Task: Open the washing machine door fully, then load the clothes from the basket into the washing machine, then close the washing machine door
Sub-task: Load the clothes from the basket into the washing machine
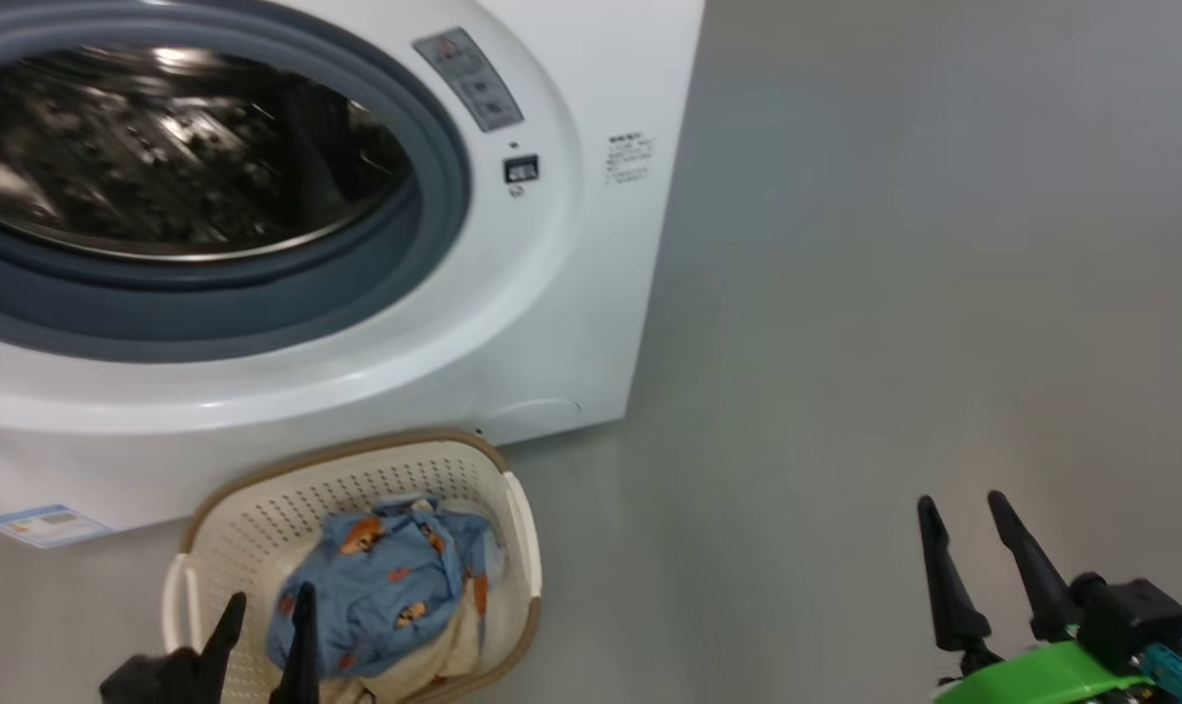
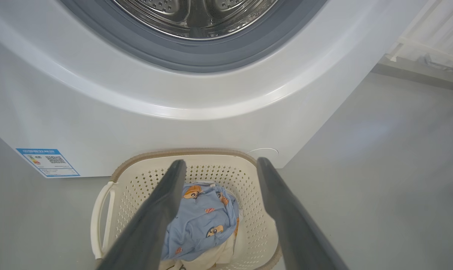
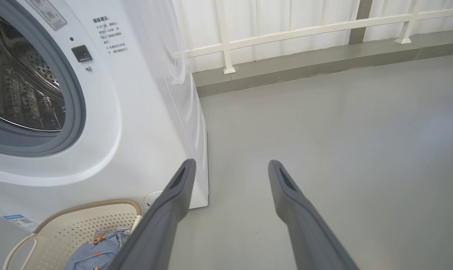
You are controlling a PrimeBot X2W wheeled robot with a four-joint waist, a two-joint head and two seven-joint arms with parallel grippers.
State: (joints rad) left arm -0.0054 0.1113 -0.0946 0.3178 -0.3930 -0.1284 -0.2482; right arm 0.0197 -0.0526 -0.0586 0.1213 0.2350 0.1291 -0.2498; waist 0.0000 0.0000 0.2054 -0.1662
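Clothes (image 1: 385, 587) heaped in the basket (image 1: 356, 467), which we see on the floor (image 1: 894, 293) just before the washing machine (image 1: 571, 323), below its uncovered drum (image 1: 160, 147), our left gripper (image 1: 271, 593) over the basket, jaws apart and empty, our right gripper (image 1: 962, 499) over the floor well aside, jaws likewise apart

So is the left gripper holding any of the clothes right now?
No, the left gripper is open above the basket, and the clothes lie heaped inside it, not pinched between its fingers.
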